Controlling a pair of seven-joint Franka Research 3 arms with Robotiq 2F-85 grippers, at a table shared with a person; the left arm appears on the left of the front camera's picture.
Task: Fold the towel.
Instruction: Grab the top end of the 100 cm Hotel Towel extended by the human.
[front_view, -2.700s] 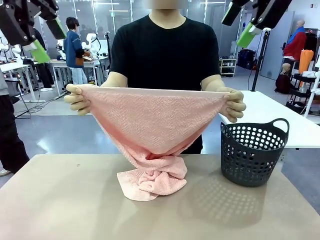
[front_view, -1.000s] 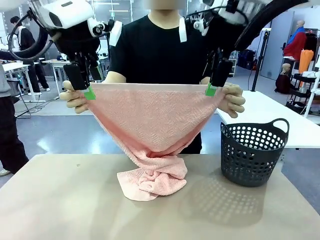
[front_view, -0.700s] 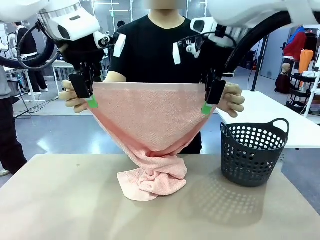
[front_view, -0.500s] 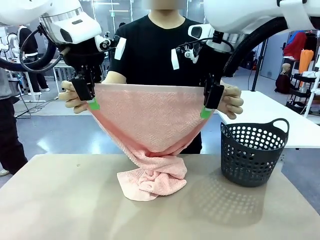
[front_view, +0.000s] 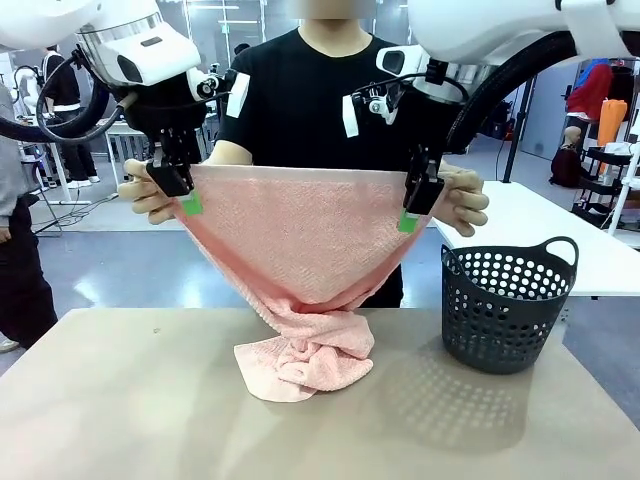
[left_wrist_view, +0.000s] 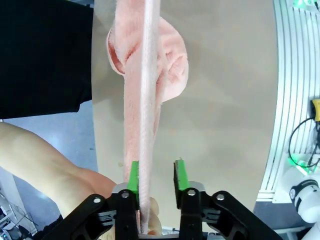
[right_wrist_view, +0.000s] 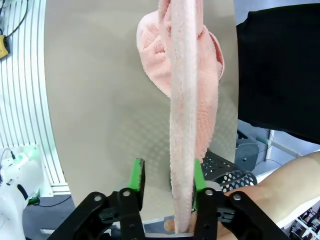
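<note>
While a person (front_view: 330, 100) holds the towel (front_view: 300, 240) up by its top edge, the bottom of it sits in a heap on the table (front_view: 120, 400) at 6 o'clock. At the 9 o'clock end of that edge, the left gripper (front_view: 185, 200) has its fingers a little apart. The edge runs between them and touches just one pad (left_wrist_view: 133, 175). At the 3 o'clock end, the right gripper (front_view: 410, 215) stands wider open around the edge. A dark basket (front_view: 505, 310) stands at 4 o'clock.
</note>
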